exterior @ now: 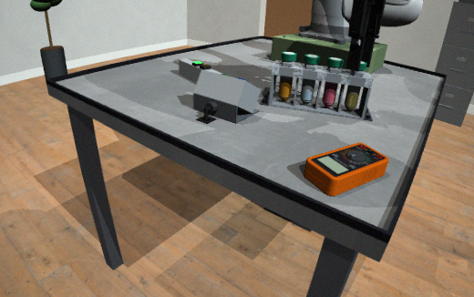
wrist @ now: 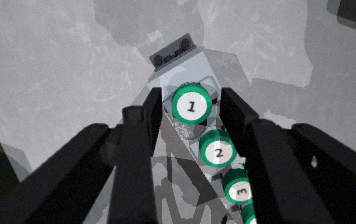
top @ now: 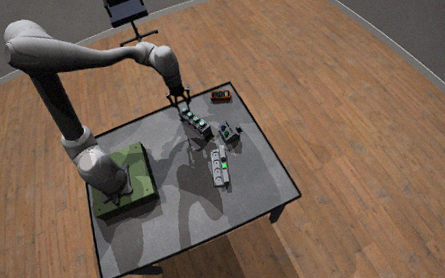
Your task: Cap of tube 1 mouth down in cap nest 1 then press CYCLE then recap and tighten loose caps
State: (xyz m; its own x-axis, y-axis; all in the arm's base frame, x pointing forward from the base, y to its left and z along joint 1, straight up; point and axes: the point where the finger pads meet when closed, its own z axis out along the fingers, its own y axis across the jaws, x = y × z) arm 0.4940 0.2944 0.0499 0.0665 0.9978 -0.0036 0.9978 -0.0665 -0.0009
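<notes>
The decapping station (top: 195,120) holds four tubes, each with a green cap. Cap 1 (wrist: 191,104) sits on its tube at the rack's end and also shows in the exterior view (exterior: 362,66). My gripper (wrist: 191,102) is directly over tube 1, with one finger on each side of cap 1. A small gap shows on both sides, so the fingers are open and not gripping. It also shows in the top view (top: 178,100). Caps 2 (wrist: 218,152) and 3 (wrist: 240,189) are on their tubes. The cap tray (top: 220,167) has empty nests and its green lamp (top: 224,165) is lit.
The key housing (top: 230,132) stands beside the rack, between it and the tray. An orange multimeter (top: 220,95) lies near the table's far corner. The arm's green base block (top: 124,187) stands at the left edge of the table.
</notes>
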